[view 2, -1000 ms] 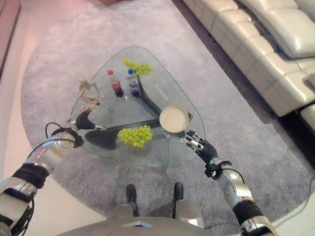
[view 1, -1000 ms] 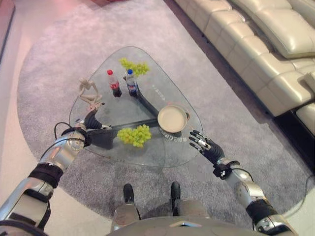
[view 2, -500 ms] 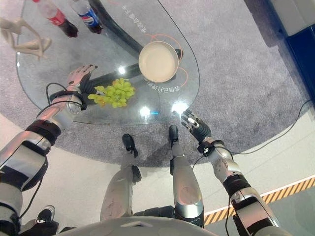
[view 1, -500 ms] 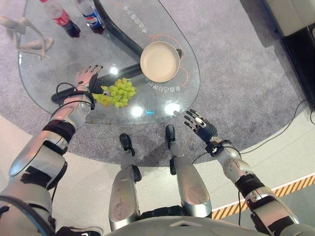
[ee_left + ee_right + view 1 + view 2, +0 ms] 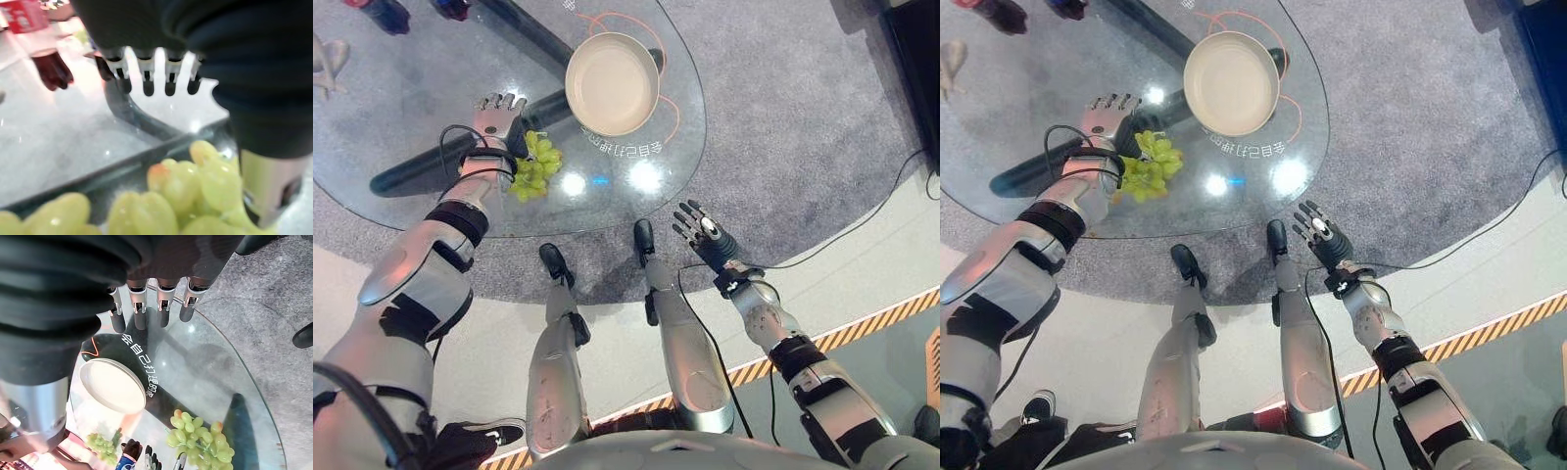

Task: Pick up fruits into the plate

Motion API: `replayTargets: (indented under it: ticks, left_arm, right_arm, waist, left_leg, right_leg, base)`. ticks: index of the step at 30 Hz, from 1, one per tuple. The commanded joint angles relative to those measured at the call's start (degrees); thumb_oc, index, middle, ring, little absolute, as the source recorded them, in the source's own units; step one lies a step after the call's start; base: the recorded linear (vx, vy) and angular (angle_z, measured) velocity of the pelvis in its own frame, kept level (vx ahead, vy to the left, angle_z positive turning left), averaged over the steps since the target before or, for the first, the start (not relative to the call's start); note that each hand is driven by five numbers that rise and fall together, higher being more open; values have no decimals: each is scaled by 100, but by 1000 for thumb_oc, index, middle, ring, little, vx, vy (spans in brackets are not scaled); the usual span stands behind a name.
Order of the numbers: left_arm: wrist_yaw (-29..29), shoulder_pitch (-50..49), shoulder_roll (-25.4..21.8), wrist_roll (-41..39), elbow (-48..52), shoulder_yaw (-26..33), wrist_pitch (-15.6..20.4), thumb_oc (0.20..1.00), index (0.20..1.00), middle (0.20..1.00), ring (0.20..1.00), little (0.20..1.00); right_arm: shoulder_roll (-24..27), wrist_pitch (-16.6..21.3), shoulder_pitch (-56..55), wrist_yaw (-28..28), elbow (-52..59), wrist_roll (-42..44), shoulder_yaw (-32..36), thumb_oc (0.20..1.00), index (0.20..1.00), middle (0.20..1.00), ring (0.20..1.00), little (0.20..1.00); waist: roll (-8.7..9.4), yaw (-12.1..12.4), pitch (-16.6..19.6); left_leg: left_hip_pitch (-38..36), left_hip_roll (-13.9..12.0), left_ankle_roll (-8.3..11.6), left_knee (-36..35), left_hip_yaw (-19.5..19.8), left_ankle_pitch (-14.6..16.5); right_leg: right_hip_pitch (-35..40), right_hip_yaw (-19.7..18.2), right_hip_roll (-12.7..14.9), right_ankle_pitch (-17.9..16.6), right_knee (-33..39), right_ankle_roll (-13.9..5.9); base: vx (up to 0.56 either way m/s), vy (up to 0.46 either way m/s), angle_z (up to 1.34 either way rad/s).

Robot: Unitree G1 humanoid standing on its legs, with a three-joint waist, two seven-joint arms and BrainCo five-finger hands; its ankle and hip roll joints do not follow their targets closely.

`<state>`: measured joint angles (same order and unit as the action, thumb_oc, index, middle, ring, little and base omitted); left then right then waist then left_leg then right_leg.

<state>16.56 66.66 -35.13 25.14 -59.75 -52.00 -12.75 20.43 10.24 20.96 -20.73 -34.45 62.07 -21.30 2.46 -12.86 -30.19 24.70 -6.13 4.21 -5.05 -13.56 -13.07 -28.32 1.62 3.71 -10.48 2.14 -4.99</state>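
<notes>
– what's changed with you just now?

– my whole view has swung down and in toward the glass table [image 5: 401, 211], so that's my head moving, not the things. my left hand [image 5: 495, 110] has come forward over the bunch of green grapes [image 5: 536, 166]: fingers straight and spread, flat above the glass, the bunch just beside my wrist and not held. i'd judge i've overshot a little, so the fruit is not yet picked.

– and the plate?

– the cream plate [image 5: 613, 83] sits empty just past the grapes to the right, near the table's rounded edge. a short carry, i think.

– room to move?

– open glass around the bunch, with the dark table leg [image 5: 431, 162] showing beneath it. bottles [image 5: 41, 46] stand well apart at the far side, a second bunch of grapes [image 5: 100, 444] near them. the near rim curves close to the grapes, so a careless sweep could roll them off.

– your other hand?

– my right hand [image 5: 701, 231] hangs off the table over the grey carpet [image 5: 783, 127], fingers spread, empty.
</notes>
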Motion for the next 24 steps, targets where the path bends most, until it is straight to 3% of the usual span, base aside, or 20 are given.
replayTargets:
  ticks: [1,6,10,19,24]
  left_arm:
    - [-109,273,-111,-244,-419,208,-139,1000,1000,1000,1000,1000]
    - [-30,17,1,-680,-382,415,-3,1000,1000,1000,1000,1000]
    - [-51,-238,24,-526,-271,528,-75,1000,1000,1000,1000,1000]
    - [117,-380,106,-617,-411,590,-638,1000,1000,1000,1000,1000]
    - [417,-327,151,-221,-660,595,-959,1000,1000,1000,1000,1000]
  right_arm:
    - [-206,209,-44,-169,344,274,19,1000,1000,1000,1000,1000]
    - [-243,241,-96,-185,369,259,34,1000,1000,1000,1000,1000]
    - [-247,281,-105,-196,400,313,79,1000,1000,1000,1000,1000]
    - [-261,277,-25,-111,543,458,37,1000,1000,1000,1000,1000]
    - [-334,267,-2,-218,544,615,27,1000,1000,1000,1000,1000]
  waist:
    - [173,-69,40]
    - [153,-45,40]
    - [107,-1,40]
    - [127,9,40]
    - [199,4,40]
  left_leg:
    - [91,224,113,445,64,656]
    - [134,234,120,363,102,622]
    - [131,251,126,295,146,597]
    - [191,267,121,272,142,585]
    - [244,249,121,273,151,579]
  right_leg:
    - [-387,81,-385,461,-803,36]
    - [-449,65,-397,439,-766,33]
    - [-436,76,-346,375,-675,3]
    - [-511,82,-356,342,-670,4]
    - [-556,92,-378,335,-684,3]
  base:
    - [-29,-23,-11]
    - [-26,-13,-4]
    - [0,0,0]
    - [0,0,0]
    - [0,0,0]
